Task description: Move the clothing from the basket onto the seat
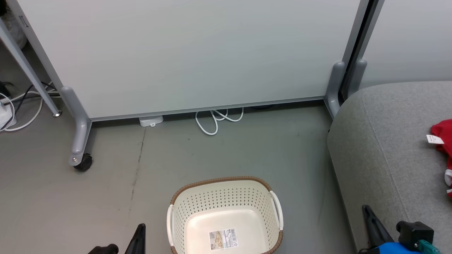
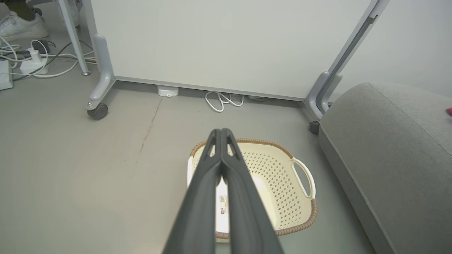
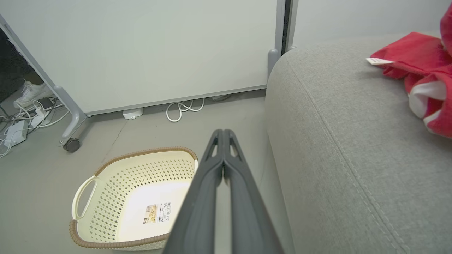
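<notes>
The cream basket [image 1: 226, 197] with its brown rim stands on the floor, holding nothing but the barcode sticker [image 1: 223, 239] on its bottom. Red clothing [image 1: 444, 141] with a white tag lies on the grey seat [image 1: 381, 148] at the far right; in the right wrist view the clothing [image 3: 420, 67] rests on the seat [image 3: 346, 141]. My left gripper [image 2: 221, 133] is shut and hangs left of the basket [image 2: 282, 169] in the head view, holding nothing. My right gripper [image 3: 223, 133] is shut too, hovering between the basket [image 3: 116, 176] and the seat's edge. In the head view, the left gripper [image 1: 140, 227] and right gripper [image 1: 365, 210] show at the bottom.
A white partition panel [image 1: 183, 53] on grey wheeled feet [image 1: 80, 141] stands behind the basket. White cable loops [image 1: 215, 120] lie under it, with more cables and a power strip [image 2: 31, 61] at the left. A person's white shoe [image 2: 21, 24] shows at the far left.
</notes>
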